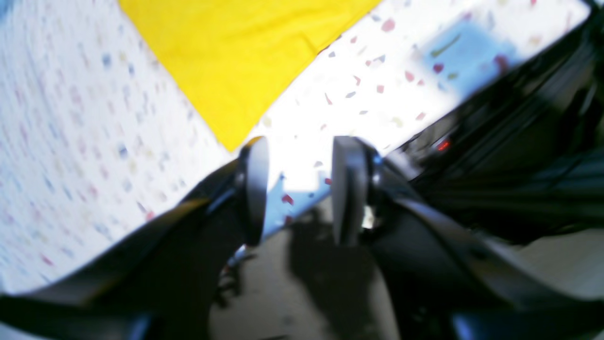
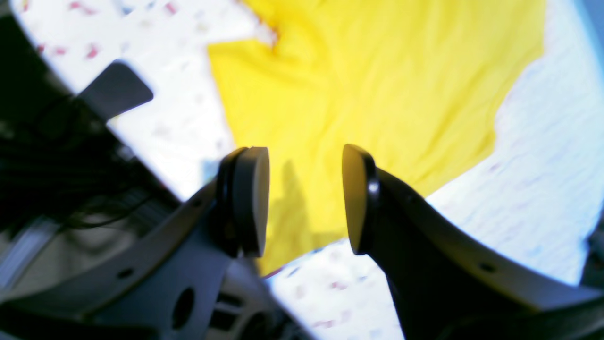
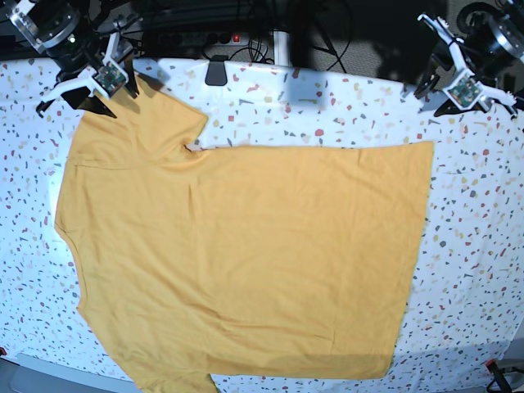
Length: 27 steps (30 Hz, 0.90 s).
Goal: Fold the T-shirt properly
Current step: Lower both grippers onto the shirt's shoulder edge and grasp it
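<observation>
The T-shirt [image 3: 246, 262] is a plain mustard cloth spread flat on the speckled table [image 3: 327, 106], hem toward the right, one sleeve [image 3: 160, 123] pointing to the back left. My right gripper [image 3: 102, 92] hovers open over that sleeve's outer end. In the right wrist view the yellow T-shirt [image 2: 377, 94] shows between and beyond the right gripper [image 2: 304, 200], with nothing pinched. My left gripper [image 3: 452, 92] stands open at the back right, above bare table, short of the shirt's back hem corner. In the left wrist view the left gripper [image 1: 299, 189] is empty, and a T-shirt corner [image 1: 236, 61] lies ahead.
The table's back edge runs just behind both grippers, with dark cables and gear [image 3: 246, 24] beyond it. A small black block [image 3: 217, 72] sits at the back edge. The lower sleeve runs over the front edge [image 3: 172, 385]. A red-tipped object [image 3: 491, 366] sits at the front right corner.
</observation>
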Each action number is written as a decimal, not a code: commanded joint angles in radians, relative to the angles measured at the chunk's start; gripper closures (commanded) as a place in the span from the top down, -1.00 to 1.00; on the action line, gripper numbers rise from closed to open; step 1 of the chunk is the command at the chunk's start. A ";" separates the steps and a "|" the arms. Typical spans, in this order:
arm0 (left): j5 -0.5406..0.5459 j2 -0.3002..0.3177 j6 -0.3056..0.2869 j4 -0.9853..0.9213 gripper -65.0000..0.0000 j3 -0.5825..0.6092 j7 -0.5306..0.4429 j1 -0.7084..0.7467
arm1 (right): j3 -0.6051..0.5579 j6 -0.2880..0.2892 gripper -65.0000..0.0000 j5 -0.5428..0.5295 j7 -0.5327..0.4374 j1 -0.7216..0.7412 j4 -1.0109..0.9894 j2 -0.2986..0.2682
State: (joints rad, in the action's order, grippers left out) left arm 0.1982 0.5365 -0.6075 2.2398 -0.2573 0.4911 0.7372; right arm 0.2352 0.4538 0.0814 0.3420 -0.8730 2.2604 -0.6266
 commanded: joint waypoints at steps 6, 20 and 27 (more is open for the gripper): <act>-0.350 0.057 0.063 -0.039 -0.01 0.167 -0.298 -0.086 | 0.007 -0.002 0.17 0.047 -0.012 -0.008 0.045 0.035; -0.829 0.066 0.252 -0.439 -0.03 0.534 -0.274 -0.417 | 0.007 -0.005 0.23 0.047 -0.016 -0.002 0.047 0.056; -0.766 0.136 0.252 -0.545 -0.03 0.623 -0.235 -0.555 | 0.007 -0.005 0.23 0.047 -0.008 -0.002 0.047 0.056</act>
State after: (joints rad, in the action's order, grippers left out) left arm -0.5674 0.6571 -0.3679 1.6855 0.3737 0.2623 0.1886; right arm 0.2352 0.4545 0.1291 0.3531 -0.8700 2.2890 -0.5625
